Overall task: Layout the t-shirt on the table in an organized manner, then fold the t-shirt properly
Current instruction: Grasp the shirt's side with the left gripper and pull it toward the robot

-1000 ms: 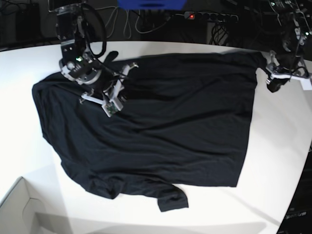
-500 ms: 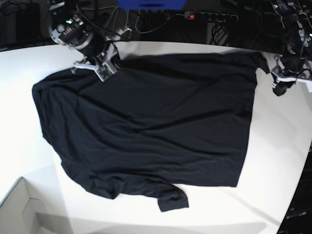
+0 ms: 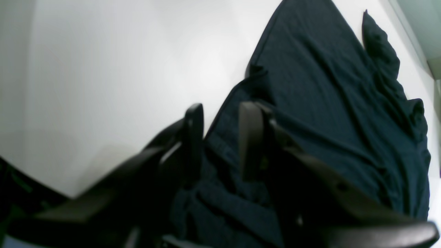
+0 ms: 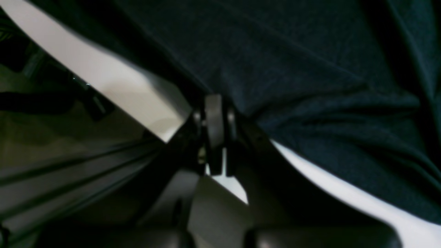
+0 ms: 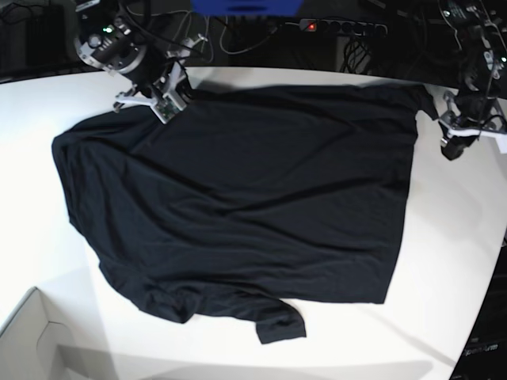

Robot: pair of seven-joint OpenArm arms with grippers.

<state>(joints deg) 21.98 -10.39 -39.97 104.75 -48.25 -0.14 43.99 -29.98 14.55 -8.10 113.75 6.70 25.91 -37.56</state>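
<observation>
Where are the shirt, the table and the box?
shirt (image 5: 253, 198), base view, middle of the spread cloth.
table (image 5: 451, 237), base view, bare white top beside the shirt.
box (image 5: 32, 348), base view, white corner.

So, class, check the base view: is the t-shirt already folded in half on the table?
No, the t-shirt lies spread open in a single wrinkled layer across the table, with one sleeve sticking out at its near edge.

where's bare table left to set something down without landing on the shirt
Bare table runs from the t-shirt hem to the curved edge, and in front between the sleeve and the box corner. The far strip is crowded by both arms.
</observation>
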